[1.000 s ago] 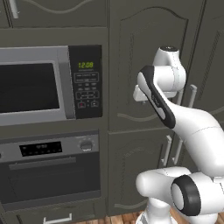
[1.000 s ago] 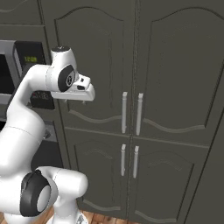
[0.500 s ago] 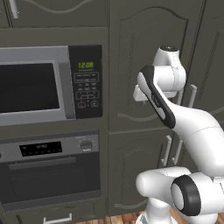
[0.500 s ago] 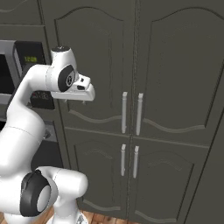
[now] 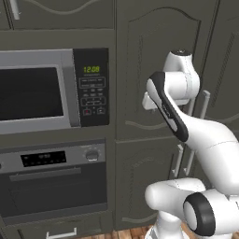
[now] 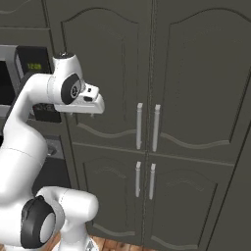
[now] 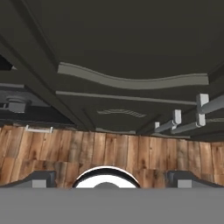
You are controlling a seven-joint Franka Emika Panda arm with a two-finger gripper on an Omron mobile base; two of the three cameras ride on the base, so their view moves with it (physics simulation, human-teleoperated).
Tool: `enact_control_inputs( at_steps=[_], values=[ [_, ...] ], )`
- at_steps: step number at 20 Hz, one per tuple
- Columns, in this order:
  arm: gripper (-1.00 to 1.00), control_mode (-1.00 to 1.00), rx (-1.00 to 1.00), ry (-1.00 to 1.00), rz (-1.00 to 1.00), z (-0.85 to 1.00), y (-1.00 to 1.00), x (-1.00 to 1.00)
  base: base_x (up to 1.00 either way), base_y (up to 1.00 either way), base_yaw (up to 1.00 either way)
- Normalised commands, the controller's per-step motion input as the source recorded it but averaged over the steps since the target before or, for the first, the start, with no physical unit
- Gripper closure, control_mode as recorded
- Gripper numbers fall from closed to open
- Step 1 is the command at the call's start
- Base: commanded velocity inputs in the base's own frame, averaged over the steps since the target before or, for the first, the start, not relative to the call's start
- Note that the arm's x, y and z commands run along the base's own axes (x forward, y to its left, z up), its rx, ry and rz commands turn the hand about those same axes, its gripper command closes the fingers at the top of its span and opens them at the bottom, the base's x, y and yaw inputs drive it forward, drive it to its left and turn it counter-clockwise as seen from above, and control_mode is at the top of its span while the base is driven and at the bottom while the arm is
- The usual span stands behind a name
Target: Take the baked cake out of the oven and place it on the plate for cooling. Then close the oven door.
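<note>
Oven (image 5: 53, 184) low left under microwave (image 5: 51, 91), oven door (image 5: 56, 198) shut, cake presumably inside, likely light, soft, fragile, best held by firm rim; gripper (image 6: 87, 112) raised before cabinet doors (image 6: 147, 122), well apart, fingers spread open.

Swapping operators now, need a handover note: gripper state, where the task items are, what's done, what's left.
Gripper: held high in front of the tall cabinet doors, holding nothing; the fingers are open.
Oven: below the microwave, left of the arm. Oven door shut.
Cake and plate: can't be seen from here.
Done: nothing.
Left: open the oven door, move the cake to the plate, close the door.
</note>
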Motion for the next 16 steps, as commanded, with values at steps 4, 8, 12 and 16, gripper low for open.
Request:
enact_control_inputs(
  at_steps=[4, 8, 12, 16],
  values=[
    [-1.00, -1.00, -0.27, -0.27, 0.05, -0.28, 0.61, -0.41, 0.00, 0.00, 0.00],
    [-1.00, -1.00, -0.35, -0.37, 0.13, -0.30, 0.78, -0.34, 0.00, 0.00, 0.00],
    [-1.00, -1.00, -0.37, -0.17, 0.18, -0.37, 0.83, -0.20, 0.00, 0.00, 0.00],
    [-1.00, -1.00, -0.36, -0.09, 0.21, -0.37, 0.79, -0.24, 0.00, 0.00, 0.00]
  ],
)
